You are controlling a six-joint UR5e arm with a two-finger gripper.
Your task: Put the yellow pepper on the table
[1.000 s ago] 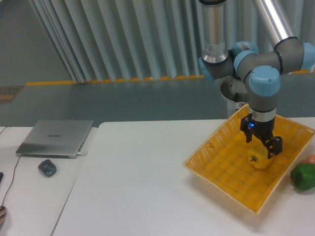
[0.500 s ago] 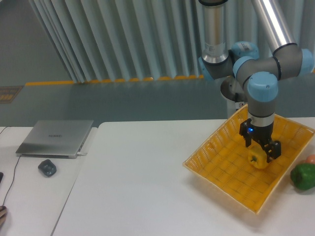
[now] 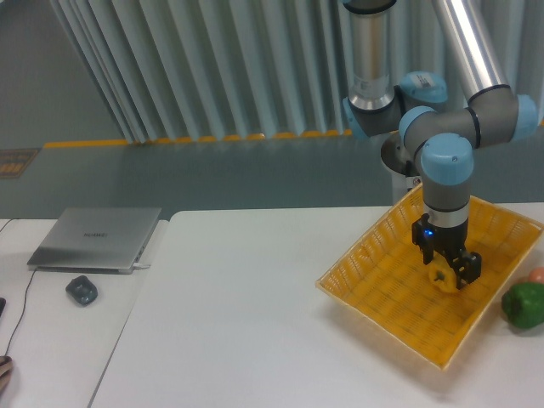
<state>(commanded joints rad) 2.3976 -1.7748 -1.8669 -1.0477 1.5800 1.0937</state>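
At the far left, a closed grey laptop (image 3: 95,239) lies on a smaller white side desk (image 3: 59,340), with a small dark rounded object (image 3: 82,291) just in front of it; what this object is cannot be made out. A thin cable runs along the desk's left edge, where the frame cuts off the desk.

The large plain white worktop (image 3: 246,323) fills the centre. Near its right edge sits a yellow woven wicker basket (image 3: 382,280), tilted and turned diagonally; its far right corner is cut off by the frame.

Inside the basket, toward its right half, lies the small glossy yellow bell pepper (image 3: 442,278). The black two-finger tool (image 3: 448,267) stands directly over it, pointing down, with a finger on each side. The fingers hide part of the pepper. The fingers are closed in against the pepper, pinching it.

At the worktop's right edge, beside the basket, a green pepper (image 3: 524,304) is partly cut off. An orange-red object (image 3: 536,274) beyond it is almost wholly out of frame.
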